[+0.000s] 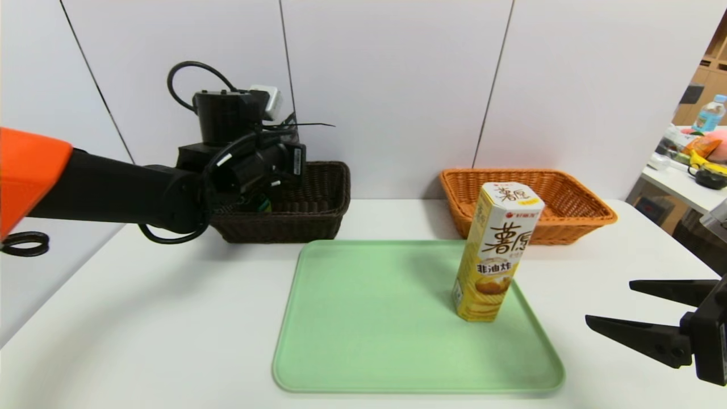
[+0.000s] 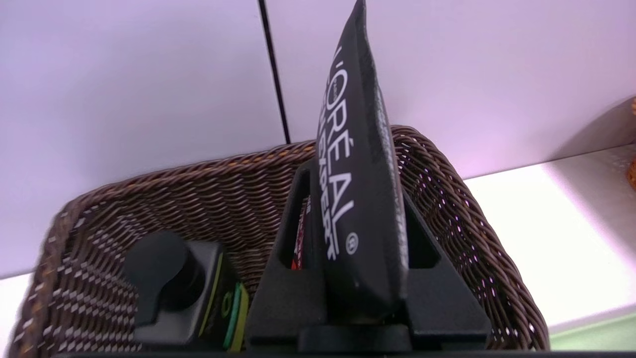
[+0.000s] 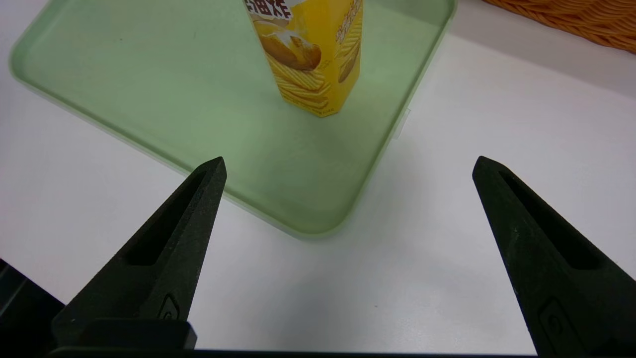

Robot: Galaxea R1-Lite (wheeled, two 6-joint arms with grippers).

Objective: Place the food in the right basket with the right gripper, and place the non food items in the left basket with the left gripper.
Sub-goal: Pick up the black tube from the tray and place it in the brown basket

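Note:
My left gripper point(image 2: 355, 191) is shut on a black L'Oréal tube point(image 2: 357, 149), which sticks out from between the fingers above the dark brown left basket point(image 1: 321, 193) point(image 2: 149, 199). In the head view the wrist hides the tube. A black bottle with a green label point(image 2: 174, 288) lies inside that basket. A yellow chips box point(image 1: 500, 250) point(image 3: 313, 54) stands upright on the right side of the green tray point(image 1: 375, 318). My right gripper point(image 1: 609, 301) point(image 3: 349, 161) is open and empty, low over the table just right of the tray's front right corner. The orange right basket point(image 1: 568, 193) holds nothing I can see.
Both baskets stand against the white back wall on the white table point(image 1: 170, 318). A second table point(image 1: 681, 187) with a water bottle and clutter stands off to the far right. A black cable loop point(image 1: 23, 243) hangs at the left edge.

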